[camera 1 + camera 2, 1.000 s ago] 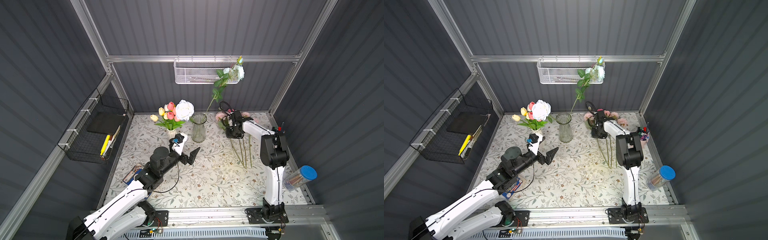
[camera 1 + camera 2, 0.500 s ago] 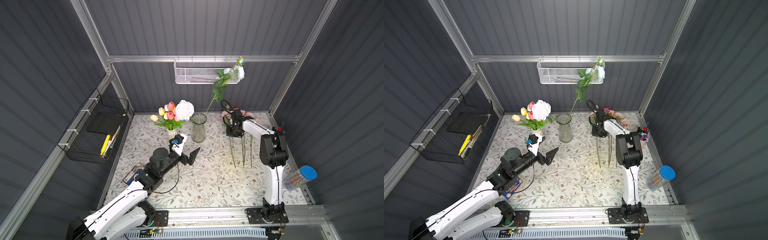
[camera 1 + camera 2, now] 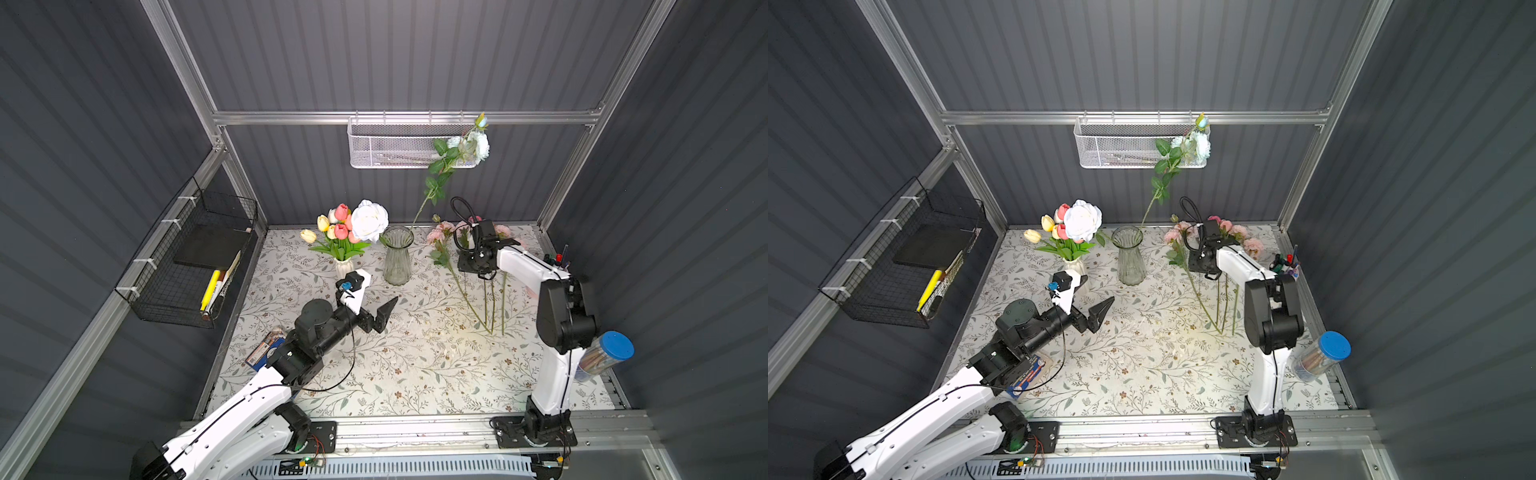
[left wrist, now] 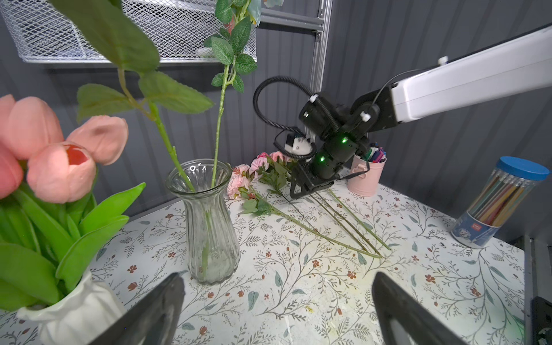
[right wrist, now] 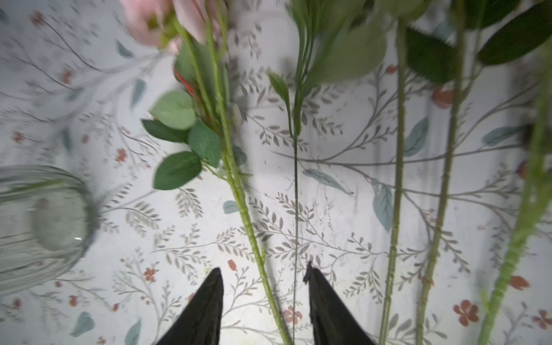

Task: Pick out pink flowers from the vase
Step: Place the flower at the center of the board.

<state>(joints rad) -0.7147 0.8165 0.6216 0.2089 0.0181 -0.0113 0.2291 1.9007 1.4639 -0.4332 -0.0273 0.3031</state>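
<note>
The clear glass vase stands at the back middle with a pale rose stem in it. Several pink flowers lie on the table to its right, stems pointing toward the front. My right gripper hovers low over those stems, open. A green stem runs between its jaws, touching neither. My left gripper is wide open and empty in front of the vase. Pink tulips stand in a white vase.
A pink cup of pens and a blue-lidded pencil jar stand at the right edge. A black wire basket hangs on the left wall. A white mesh basket hangs on the back wall. A packet lies under my left arm.
My right gripper has shifted slightly right and opened, letting go of the flower stem, which now lies on the table beside the others. My left arm has not moved.
</note>
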